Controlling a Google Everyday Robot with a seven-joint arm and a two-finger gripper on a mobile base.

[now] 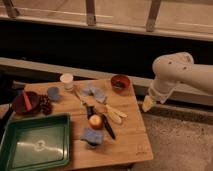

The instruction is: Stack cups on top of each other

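Observation:
Two cups stand upright on the wooden table, near its back left corner. The white tapered cup is at the back edge. The shorter blue-grey cup stands a little in front and to the left of it, apart from it. My gripper hangs off the table's right edge, pointing down, far to the right of both cups. It is open and holds nothing. The white arm rises behind it.
A reddish-brown bowl sits at the back right. Flat blue pieces lie mid-table, with another near the front. A knife, a banana and an orange fruit lie in the middle. A green tray fills the front left, with a dark red dish and grapes behind it.

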